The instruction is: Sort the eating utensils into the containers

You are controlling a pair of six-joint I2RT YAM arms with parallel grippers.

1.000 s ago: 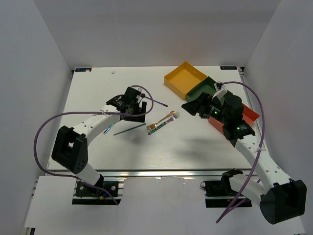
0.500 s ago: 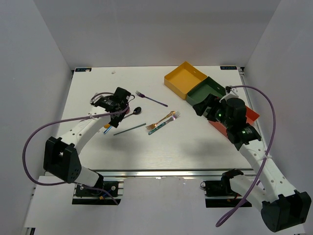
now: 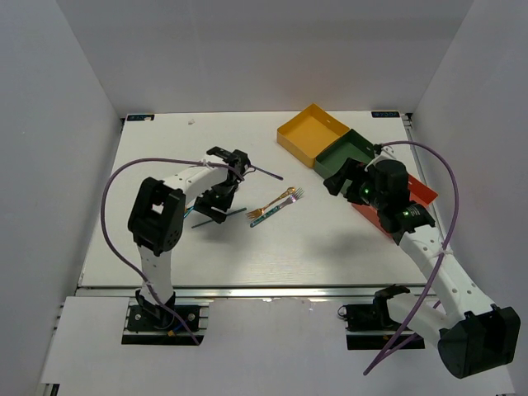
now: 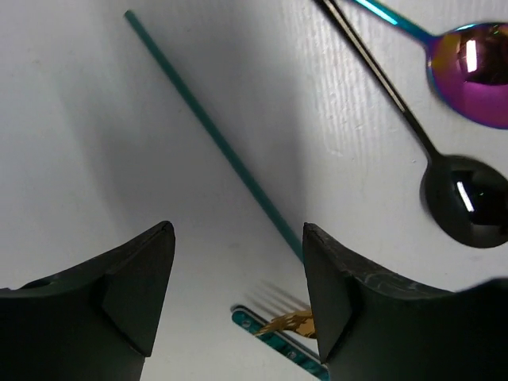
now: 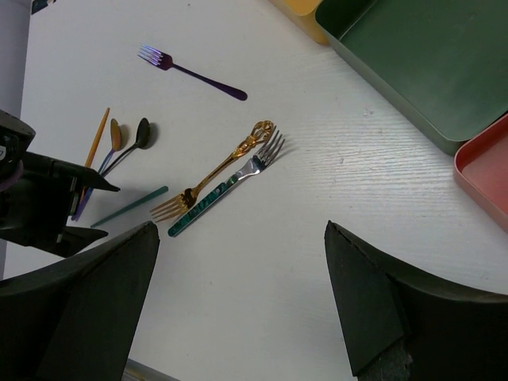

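My left gripper (image 3: 216, 208) is open and empty, low over the table. In its wrist view (image 4: 238, 294) a teal chopstick (image 4: 214, 135) runs towards its right finger. A black spoon (image 4: 464, 198) and an iridescent purple spoon (image 4: 476, 71) lie to the right, and gold fork tines (image 4: 290, 324) lie just ahead. My right gripper (image 3: 337, 180) is open and empty, high beside the dark green tray (image 3: 346, 153). Below it (image 5: 238, 317) lie a gold fork (image 5: 214, 171), a green-handled fork (image 5: 226, 190), a purple fork (image 5: 190, 73) and an orange chopstick (image 5: 97, 139).
The yellow tray (image 3: 313, 132), green tray and red-orange tray (image 3: 421, 194) stand in a diagonal row at the back right. My left arm's purple cable (image 3: 124, 186) loops over the left of the table. The table's front rail (image 3: 247, 290) runs along the near edge.
My left arm has swung left, then back right and folded, and its gripper now sits over the teal chopstick beside the spoons. My right gripper has drawn back slightly to the right.
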